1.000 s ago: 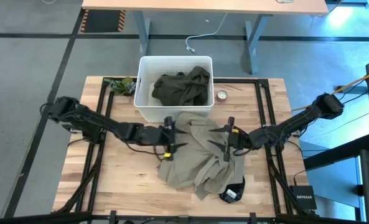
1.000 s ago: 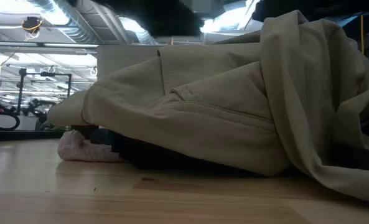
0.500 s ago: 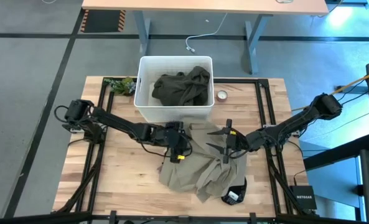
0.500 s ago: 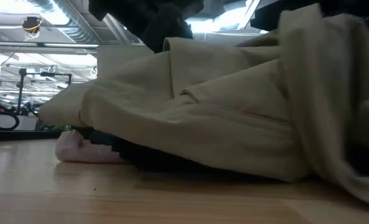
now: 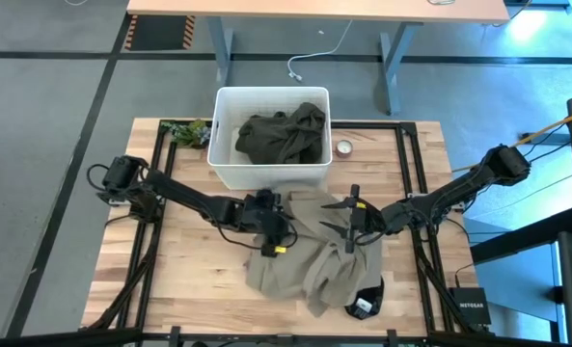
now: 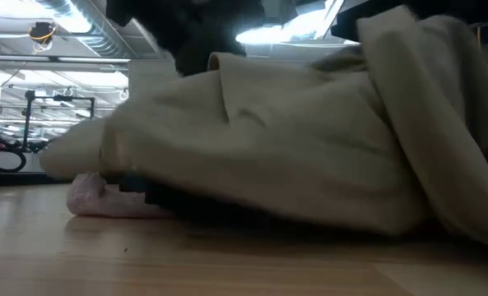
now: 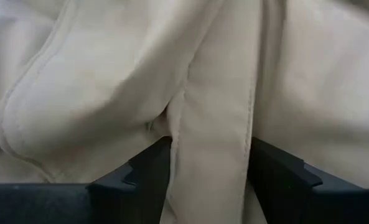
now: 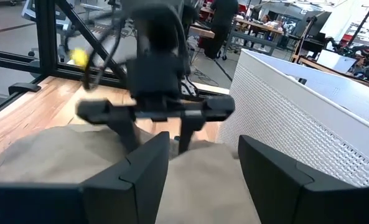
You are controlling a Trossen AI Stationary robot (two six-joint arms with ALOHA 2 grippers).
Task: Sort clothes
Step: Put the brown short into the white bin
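A beige-khaki garment [image 5: 310, 260] lies crumpled on the wooden table, just on the near side of the white bin [image 5: 223, 145]. A dark olive garment [image 5: 281, 135] lies in the bin. A black garment [image 5: 363, 291] sticks out under the beige one's near right edge. A light pink one [image 6: 104, 200] lies under its left edge. No small blue-grey garment shows. My left gripper [image 5: 274, 234] is part open at the beige garment's left part. My right gripper [image 5: 348, 224] is part open above its right part. My left gripper has a raised fold with a stitched seam [image 7: 212, 124] between its two fingers [image 7: 150, 171], coming from above and pointing down. The garment lies on the table around the fold. My right gripper has nothing between its two open fingers [image 8: 140, 177]. In the low view the garment's right part [image 6: 408, 49] stands raised, and the cloth falls from there to the table.
The bin's perforated wall [image 8: 308, 112] stands close behind both grippers. A small green plant [image 5: 184, 130] sits to the left of the bin and a small round object [image 5: 343, 147] to its right. Black frame rails run along the table's left and right sides.
My left gripper has gone down onto the beige garment. The garment's far left part has drawn in and sunk lower. My right gripper has stayed where it was.
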